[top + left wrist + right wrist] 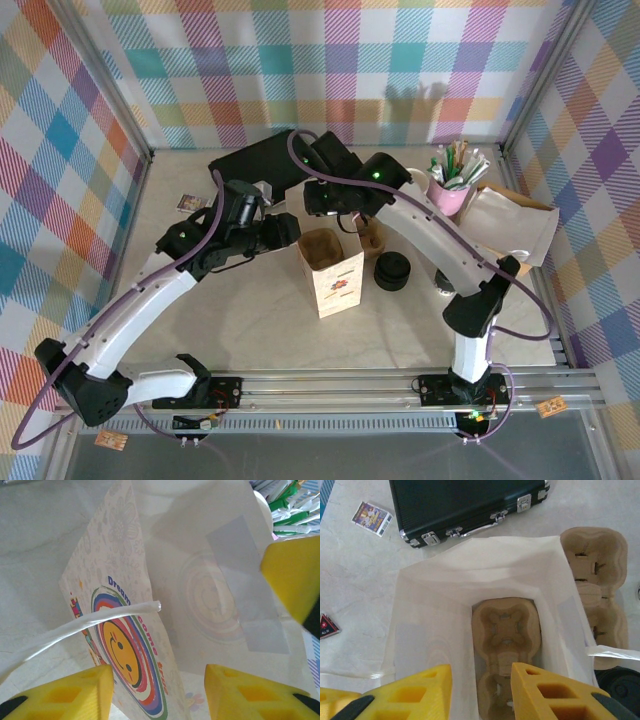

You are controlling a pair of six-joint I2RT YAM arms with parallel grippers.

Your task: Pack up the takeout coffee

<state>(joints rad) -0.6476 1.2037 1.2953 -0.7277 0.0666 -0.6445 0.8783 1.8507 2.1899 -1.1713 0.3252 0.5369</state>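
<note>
On the counter (250, 330), seen from above, the paper bag (330, 268) is stood upright in the middle with its mouth open. Both arms are bent in over it, the left gripper (283, 230) at its left edge and the right gripper (325, 205) at its far edge. The takeout coffee (416, 180) looks to be parked well back, just beside the pink cup (452, 195) of sticks. It's mostly hidden by the right arm, and only a pulp carrier is packed yet. A stack of black lids (393, 270) is sat just right of the bag.

From the left wrist, the bag's corner is seen between the jaws, which are stood part-way apart. No real pinch on the paper can be made out. The twisted handle (100, 620) is draped across in front.

From the right wrist, the bag is looked straight into. A pulp carrier (506, 645) is laid in the bottom, and a second carrier (594, 580) is sat just outside. These jaws are part-way apart too, with nothing seen clamped.

What could go wrong, probably: the bag is light and not clearly held, so it could be tipped, or its mouth folded shut, by one nudge. The coffee could also be snagged on the rim or handle on the way in and spilled. And the pink cup could easily be knocked during the reach, being that close.
</note>
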